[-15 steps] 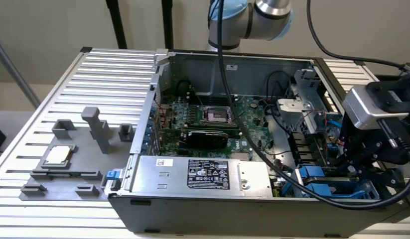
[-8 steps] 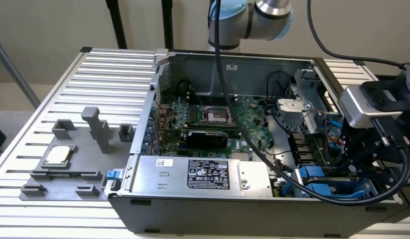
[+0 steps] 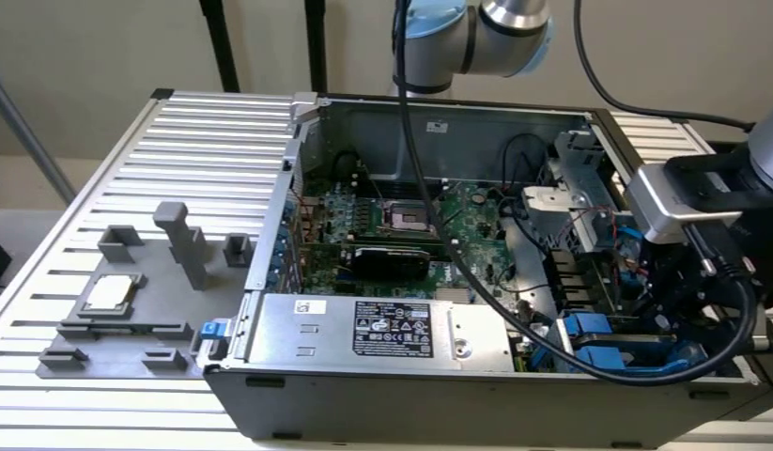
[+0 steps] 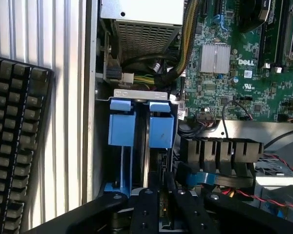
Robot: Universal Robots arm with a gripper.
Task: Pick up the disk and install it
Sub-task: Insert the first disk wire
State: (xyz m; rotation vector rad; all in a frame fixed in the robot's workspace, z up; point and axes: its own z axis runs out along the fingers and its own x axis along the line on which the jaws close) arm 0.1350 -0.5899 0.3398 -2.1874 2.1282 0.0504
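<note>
The gripper (image 4: 158,207) is clenched on the disk (image 4: 144,146). The disk stands on edge in the computer case (image 3: 361,413), at five o'clock from the motherboard (image 3: 399,225).

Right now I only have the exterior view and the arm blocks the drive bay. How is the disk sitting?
Observer: On the wrist view, the disk stands on edge in the bay, with its two blue rail ends side by side under a silver bracket.
Operator: End effector?
Observer: The end effector is right at the disk's near edge, in line with it.
Operator: Anything outside the case?
Observer: A black keyboard lies on the slatted table beside the case wall.
</note>
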